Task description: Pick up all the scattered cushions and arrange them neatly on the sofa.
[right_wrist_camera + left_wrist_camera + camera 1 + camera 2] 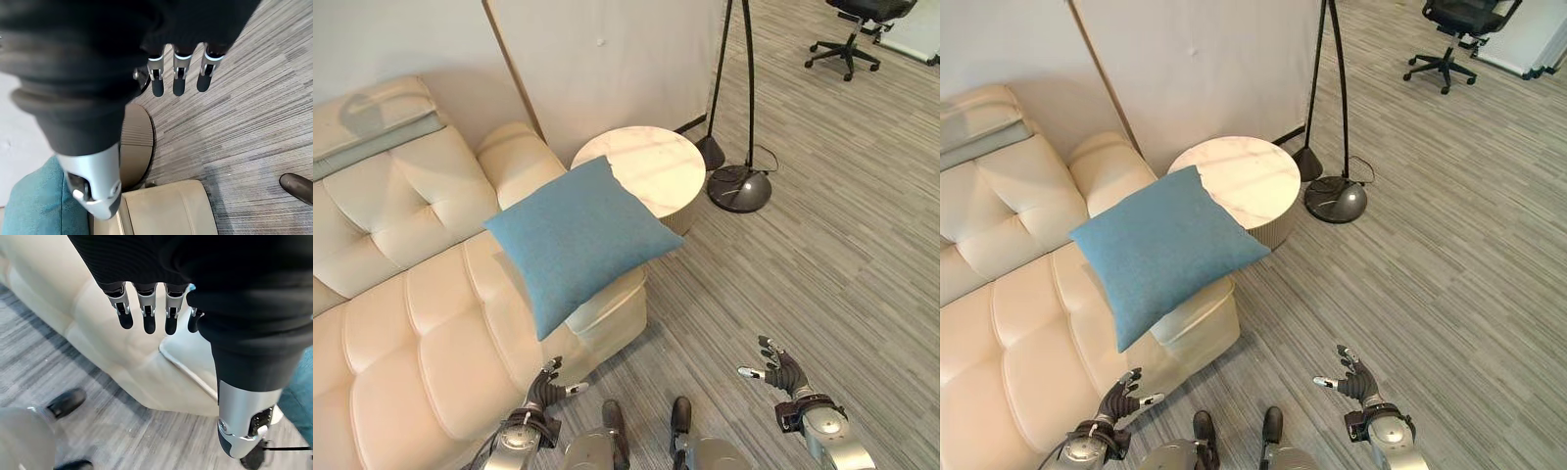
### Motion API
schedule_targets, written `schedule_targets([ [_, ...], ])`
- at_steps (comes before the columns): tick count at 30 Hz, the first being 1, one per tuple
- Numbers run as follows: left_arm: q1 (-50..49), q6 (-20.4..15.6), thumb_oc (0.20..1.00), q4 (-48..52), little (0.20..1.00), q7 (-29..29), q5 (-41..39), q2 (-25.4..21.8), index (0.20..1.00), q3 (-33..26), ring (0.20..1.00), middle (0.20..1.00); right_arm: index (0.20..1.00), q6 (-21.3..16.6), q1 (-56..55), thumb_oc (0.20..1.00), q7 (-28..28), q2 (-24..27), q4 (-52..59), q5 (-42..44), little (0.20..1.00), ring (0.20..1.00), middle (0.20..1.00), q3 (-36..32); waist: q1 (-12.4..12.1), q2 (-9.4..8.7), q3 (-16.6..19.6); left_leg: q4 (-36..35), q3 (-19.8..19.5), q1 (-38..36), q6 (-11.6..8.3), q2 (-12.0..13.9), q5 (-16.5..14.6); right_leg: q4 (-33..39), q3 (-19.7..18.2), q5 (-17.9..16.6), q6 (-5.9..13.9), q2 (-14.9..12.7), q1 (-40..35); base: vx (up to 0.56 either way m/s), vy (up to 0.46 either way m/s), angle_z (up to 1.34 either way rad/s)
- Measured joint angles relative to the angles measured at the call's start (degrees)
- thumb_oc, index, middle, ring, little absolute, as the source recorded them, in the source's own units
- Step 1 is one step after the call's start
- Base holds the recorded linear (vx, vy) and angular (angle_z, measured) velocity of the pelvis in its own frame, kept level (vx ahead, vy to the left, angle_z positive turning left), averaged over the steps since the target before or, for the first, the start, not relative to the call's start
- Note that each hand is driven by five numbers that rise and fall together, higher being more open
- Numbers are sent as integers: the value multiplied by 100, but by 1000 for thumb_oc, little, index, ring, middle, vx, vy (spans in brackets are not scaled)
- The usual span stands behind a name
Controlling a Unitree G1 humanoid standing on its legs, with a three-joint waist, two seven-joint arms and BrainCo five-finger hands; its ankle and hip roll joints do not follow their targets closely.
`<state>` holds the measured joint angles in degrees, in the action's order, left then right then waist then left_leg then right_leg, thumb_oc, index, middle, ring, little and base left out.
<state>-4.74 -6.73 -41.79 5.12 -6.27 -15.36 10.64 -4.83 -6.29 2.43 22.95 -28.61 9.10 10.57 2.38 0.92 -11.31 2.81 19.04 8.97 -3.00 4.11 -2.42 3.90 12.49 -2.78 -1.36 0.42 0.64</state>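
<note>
One blue cushion (578, 238) is seen lying on the seat end of the cream sofa (401, 323), tilted and overhanging the armrest toward the round side table (651, 171). It is judged placed but not yet squared up. No other cushion is seen on the wood-grain floor (822, 245). The left hand (544, 386) and right hand (781, 371) are held low with relaxed fingers, holding nothing.
</note>
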Motion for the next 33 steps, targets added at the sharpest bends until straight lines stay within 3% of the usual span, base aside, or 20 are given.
schedule_targets([
  [1, -29, 34, 1000, -27, 1000, -6, 0, -6, 1000, -9, 1000, 1000, 1000, 10, -36, 1000, -8, -14, 22, -5, 1000, 1000, 1000, 4, -45, -23, 5, 12, 26, -88, 58, 20, 149, -87, -17, 37, -2, -2, -31, 338, 102, -13],
  [4, -193, 58, 1000, -52, 1000, -13, 0, -14, 1000, -166, 1000, 1000, 1000, -4, -246, 1000, -14, -5, 265, -17, 1000, 1000, 1000, 27, -105, -78, 132, 63, 18, -167, 78, -28, 130, -416, -78, 270, 120, -88, 7, 294, 136, -15],
  [7, -340, 93, 1000, -41, 1000, -8, -9, -172, 1000, -215, 1000, 1000, 1000, 24, -363, 1000, -44, -19, 349, -49, 1000, 1000, 1000, 35, -140, -309, 278, 33, 60, -347, 217, -295, 88, -2092, -222, 954, 536, -515, 501, 205, 134, -1],
  [8, -333, 96, 1000, -39, 1000, -5, -11, -219, 1000, -216, 1000, 1000, 1000, 35, -381, 1000, -52, -14, 428, -70, 1000, 1000, 1000, 63, -139, -388, 299, 16, 29, -404, 306, -396, 31, -2626, -400, 1058, 614, -620, 679, 183, 65, 33],
  [9, -336, 116, 1000, -22, 1000, 3, -12, -267, 1000, -216, 1000, 1000, 1000, 28, -340, 1000, -65, 0, 531, -70, 1000, 1000, 1000, 83, -126, -382, 286, 6, -30, -478, 597, -435, 147, -3344, -501, 1137, 711, -701, 1010, 251, 27, 42],
  [10, -364, 117, 1000, 54, 1000, 29, -12, -337, 1000, -229, 1000, 1000, 1000, 15, -338, 1000, -63, -43, 578, -70, 1000, 1000, 1000, 122, -153, -428, 290, -5, -102, -559, 803, -516, 132, -3606, -526, 1229, 851, -804, 1100, 253, 27, 40],
  [11, -340, 117, 1000, 88, 1000, 53, -15, -379, 1000, -237, 1000, 1000, 1000, 17, -313, 1000, -66, -44, 599, -70, 1000, 1000, 1000, 196, -166, -443, 280, -43, -190, -610, 826, -578, 108, -3669, -547, 1253, 861, -871, 1156, 255, 9, 38],
  [12, -345, 120, 1000, 91, 1000, 67, -43, -398, 1000, -246, 1000, 1000, 1000, 19, -256, 1000, -73, -49, 610, -71, 1000, 1000, 1000, 251, -167, -463, 283, -75, -325, -656, 857, -619, 94, -3654, -561, 1310, 798, -889, 1180, 147, -14, 51],
  [15, -353, 111, 1000, 246, 1000, 69, -165, -454, 1000, -327, 1000, 1000, 1000, 1, -66, 1000, -63, -37, 892, -69, 1000, 1000, 1000, 230, -140, -410, 242, -189, -655, -786, 940, -624, 273, -2511, -690, 1214, 738, -763, 1256, 244, -48, 59],
  [16, -343, 113, 1000, 243, 1000, 67, -166, -435, 1000, -399, 1000, 1000, 1000, -3, 5, 1000, -61, -26, 930, -70, 1000, 1000, 1000, 232, -174, -345, 206, -210, -870, -823, 945, -627, 202, -2299, -921, 1154, 784, -637, 1349, 228, -59, 86],
  [17, -324, 113, 1000, 252, 1000, 62, -165, -447, 1000, -413, 1000, 1000, 1000, -18, 44, 1000, -45, -2, 1032, -70, 1000, 1000, 1000, 216, -30, -324, 197, -223, -1066, -856, 880, -585, 267, -1788, -1271, 943, 868, -492, 1310, 145, -55, 101],
  [18, -281, 86, 1000, 252, 1000, 65, -165, -489, 1000, -413, 1000, 1000, 1000, -21, 81, 1000, -36, 51, 1083, -71, 1000, 1000, 1000, 229, 9, -316, 153, -281, -1208, -959, 864, -655, 274, -1448, -1262, 615, 891, -490, 1344, 181, -98, 114],
  [19, -301, 82, 1000, 291, 1000, 63, -163, -547, 1000, -426, 1000, 1000, 1000, -17, 151, 1000, -18, 64, 1075, -73, 1000, 1000, 1000, 224, -89, -421, 134, -355, -1306, -1101, 845, -743, 269, -1211, -1244, 312, 854, -564, 1300, 105, -87, 80],
  [21, -356, 45, 1000, 357, 1000, 67, -163, -605, 1000, -418, 1000, 1000, 1000, -22, 182, 1000, -3, 112, 1050, -79, 1000, 1000, 1000, 215, -137, -508, 143, -395, -1479, -1262, 735, -866, 199, -1134, -1201, -341, 648, -688, 1192, 55, -102, 50],
  [22, -364, 28, 1000, 401, 1000, 77, -164, -570, 1000, -420, 1000, 1000, 1000, -21, 279, 1000, 0, 181, 958, -99, 1000, 1000, 1000, 198, -194, -423, 151, -367, -1544, -1295, 617, -773, 124, -1036, -1063, -472, 471, -598, 1109, 94, -194, 25],
  [24, -351, 8, 1000, 522, 1000, 115, -175, -588, 1000, -454, 1000, 1000, 1000, -14, 583, 1000, 7, 362, 850, -112, 1000, 1000, 1000, 237, -340, -260, 124, -307, -1650, -1148, 447, -591, 54, -518, -918, -612, 468, -435, 909, 66, -161, 20],
  [28, -110, -30, 1000, 560, 1000, 189, -413, -632, 1000, -632, 1000, 1000, 1000, -12, 1322, 1000, 95, 514, 557, -26, 1000, 1000, 1000, 236, -444, -310, 56, -333, -1812, -1046, 290, -391, 104, 41, -718, -856, 253, -236, 696, -29, -118, 19],
  [33, 581, -74, 1000, 471, 1000, 362, -666, -715, 1000, -476, 1000, 1000, 1000, 9, 2237, 1000, 197, 443, -271, 298, 1000, 1000, 1000, 676, -454, -327, -135, -326, -1973, -717, 124, -314, 174, 80, -521, -857, 253, -177, 911, -126, -79, 17],
])
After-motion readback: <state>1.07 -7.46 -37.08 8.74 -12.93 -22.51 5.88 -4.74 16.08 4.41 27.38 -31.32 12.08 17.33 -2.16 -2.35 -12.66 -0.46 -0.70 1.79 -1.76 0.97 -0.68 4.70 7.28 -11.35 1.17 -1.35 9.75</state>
